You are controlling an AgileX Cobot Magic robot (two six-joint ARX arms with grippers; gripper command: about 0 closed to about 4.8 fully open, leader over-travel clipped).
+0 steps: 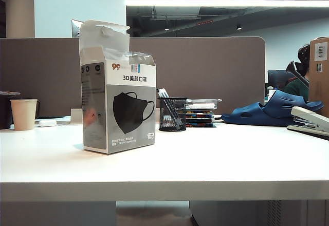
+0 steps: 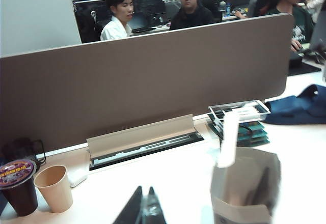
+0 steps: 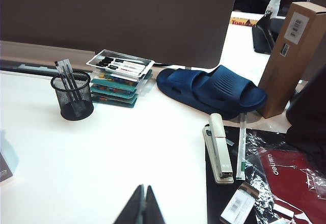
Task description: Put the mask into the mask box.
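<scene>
The mask box (image 1: 119,100) stands upright left of the table's middle, white and grey with a printed black mask picture, its top flaps raised. In the left wrist view the mask box (image 2: 244,188) is blurred, and a dark shape shows inside its open top; I cannot tell what it is. The mask itself is hidden. My left gripper (image 2: 144,189) hangs shut above the table beside the box, with a small pale glint between its fingers. My right gripper (image 3: 143,187) is shut over bare tabletop, holding nothing. Neither arm shows in the exterior view.
A paper cup (image 1: 23,114) and a dark lidded cup (image 2: 18,186) stand at the far left. A mesh pen holder (image 1: 172,114), stacked marker trays (image 1: 200,112), a blue slipper (image 1: 272,110), a stapler (image 1: 310,120) and a brown carton (image 3: 290,56) lie to the right. A partition (image 1: 205,72) closes the back.
</scene>
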